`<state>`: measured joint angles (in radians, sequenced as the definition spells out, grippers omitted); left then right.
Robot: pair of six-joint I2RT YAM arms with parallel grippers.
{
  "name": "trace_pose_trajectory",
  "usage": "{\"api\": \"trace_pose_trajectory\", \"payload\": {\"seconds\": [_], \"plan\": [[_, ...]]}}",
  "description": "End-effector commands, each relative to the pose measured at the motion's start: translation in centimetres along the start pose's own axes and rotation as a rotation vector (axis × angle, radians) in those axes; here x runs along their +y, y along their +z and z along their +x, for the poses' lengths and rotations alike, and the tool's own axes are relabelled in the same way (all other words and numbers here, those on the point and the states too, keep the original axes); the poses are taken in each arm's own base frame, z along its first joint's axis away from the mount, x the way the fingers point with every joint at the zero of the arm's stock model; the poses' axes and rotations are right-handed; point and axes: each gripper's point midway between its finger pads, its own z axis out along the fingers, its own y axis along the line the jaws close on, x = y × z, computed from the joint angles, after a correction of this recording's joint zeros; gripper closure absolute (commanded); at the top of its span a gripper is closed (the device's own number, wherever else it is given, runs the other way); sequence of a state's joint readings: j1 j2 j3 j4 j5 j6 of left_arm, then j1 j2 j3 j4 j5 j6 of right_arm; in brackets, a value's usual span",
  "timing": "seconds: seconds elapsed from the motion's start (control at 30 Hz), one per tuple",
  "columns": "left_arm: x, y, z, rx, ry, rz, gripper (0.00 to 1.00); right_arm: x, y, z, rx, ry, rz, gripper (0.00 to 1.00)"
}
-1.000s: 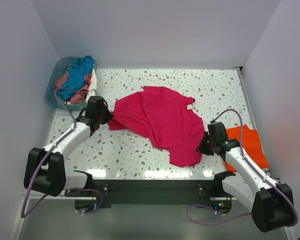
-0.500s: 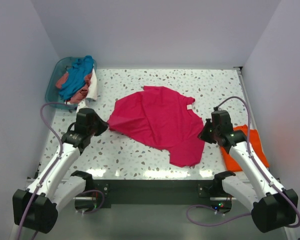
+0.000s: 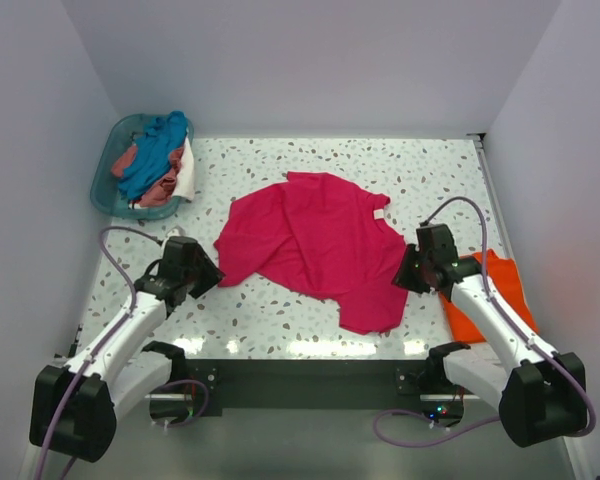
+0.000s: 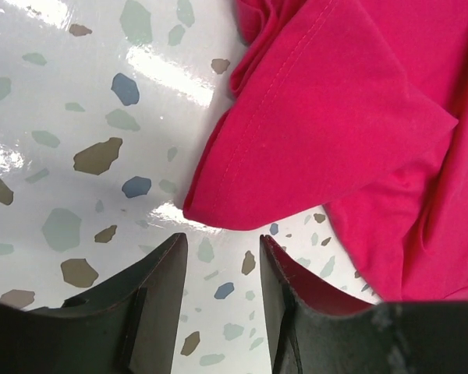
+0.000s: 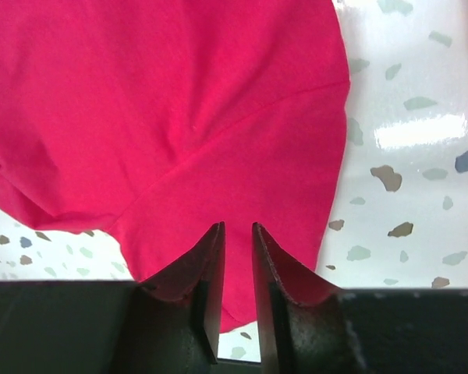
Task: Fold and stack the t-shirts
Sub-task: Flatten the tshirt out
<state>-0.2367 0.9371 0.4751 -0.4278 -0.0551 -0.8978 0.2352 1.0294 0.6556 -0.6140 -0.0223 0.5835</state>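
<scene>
A large pink t-shirt (image 3: 315, 245) lies spread and rumpled in the middle of the speckled bench (image 3: 280, 310), its white neck label (image 3: 379, 214) toward the far right edge of the cloth. An orange t-shirt (image 3: 490, 295) lies flat near the right edge of the bench, partly under the right arm. At the far left corner a teal basin (image 3: 110, 165) holds a heap of other shirts: a teal one (image 3: 152, 150) on top, a salmon one (image 3: 158, 190) beneath and a white one (image 3: 185, 172) hanging at the rim.

The left gripper (image 3: 202, 270) sits low over the bench just beside the pink shirt's left edge. In the left wrist view its jaws are spread, with bare bench between them, and a folded hemmed corner of the pink shirt (image 4: 327, 132) lies just ahead of the tips, apart from them.

The right gripper (image 3: 407, 272) is at the pink shirt's right edge, between it and the orange shirt. In the right wrist view the right gripper (image 5: 236, 234) has its jaws partly open with a clear gap between them, lying over the pink cloth (image 5: 171, 117); no fabric is pinched in that gap. The cloth's curved edge ends just right of the jaws, with glossy bench (image 5: 413, 140) beyond.
</scene>
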Motion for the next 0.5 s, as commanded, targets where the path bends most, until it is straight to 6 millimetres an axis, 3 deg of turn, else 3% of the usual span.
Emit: {"api": "trace_pose_trajectory", "payload": {"seconds": [0.0, 0.23, 0.33, 0.47], "plan": [[0.3, 0.7, 0.4, 0.006, 0.001, 0.010, 0.53, 0.0, 0.7, 1.0, 0.022, 0.012, -0.019, 0.73], [1.3, 2.1, 2.1, 0.050, 0.005, 0.003, 0.45, -1.2, 1.3, 2.6, 0.038, 0.061, 0.008, 0.60], [1.2, 2.7, 2.1, 0.049, 0.010, 0.009, 0.40, -1.9, 1.2, 2.9, 0.043, 0.076, 0.045, 0.51], [0.8, 3.4, 1.8, 0.042, 0.015, 0.021, 0.39, -2.9, 1.0, 3.6, 0.053, 0.100, 0.093, 0.48]]}}
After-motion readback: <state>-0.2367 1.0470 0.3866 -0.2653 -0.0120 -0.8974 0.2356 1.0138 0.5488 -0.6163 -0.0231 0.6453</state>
